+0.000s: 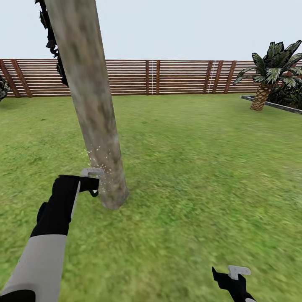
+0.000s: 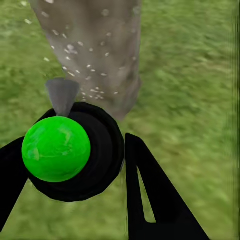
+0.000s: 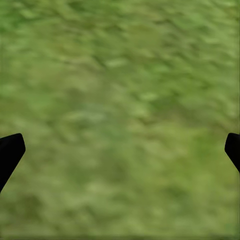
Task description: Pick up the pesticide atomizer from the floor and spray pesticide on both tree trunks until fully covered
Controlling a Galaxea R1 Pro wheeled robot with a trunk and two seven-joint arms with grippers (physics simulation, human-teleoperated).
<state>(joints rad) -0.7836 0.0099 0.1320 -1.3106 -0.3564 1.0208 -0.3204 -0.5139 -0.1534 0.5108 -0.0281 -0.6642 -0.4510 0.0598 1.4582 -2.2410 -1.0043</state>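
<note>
One tree trunk [image 1: 94, 121] stands on the lawn [image 1: 201, 167], flecked with pale droplets just ahead of the pesticide atomizer [image 2: 67, 150] pinched in the left gripper [image 1: 93, 184], while the right gripper [image 3: 120, 147] hangs spread over grass.

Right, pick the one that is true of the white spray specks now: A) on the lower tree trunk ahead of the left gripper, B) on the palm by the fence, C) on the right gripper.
A: the specks dot the lower tree trunk just ahead of the atomizer clamped in the left gripper.
</note>
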